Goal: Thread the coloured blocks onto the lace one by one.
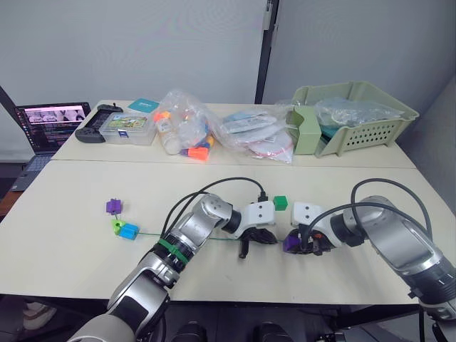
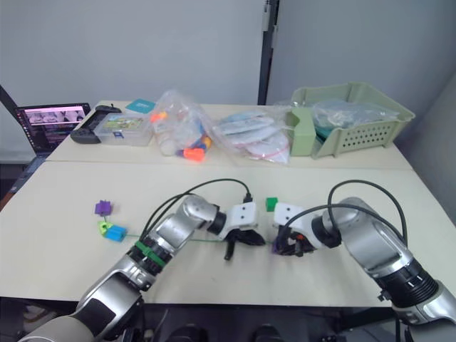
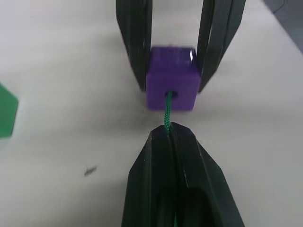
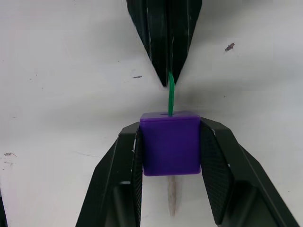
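My right claw is squeezed tight on a purple block, one finger on each side. My left claw is pinched together on the green lace, right near its tip. The tip pokes into the hole of the purple block, and the two claws face each other, very close, low over the bench.

My right wrist view shows a pale pointed tip coming out under the block; my left wrist view shows the lace going into the hole.

From my head I see more. The lace runs along the bench to my left, to a lime green block and a blue block that touch. Another purple block sits just behind them. A dark green block lies just behind my claws.
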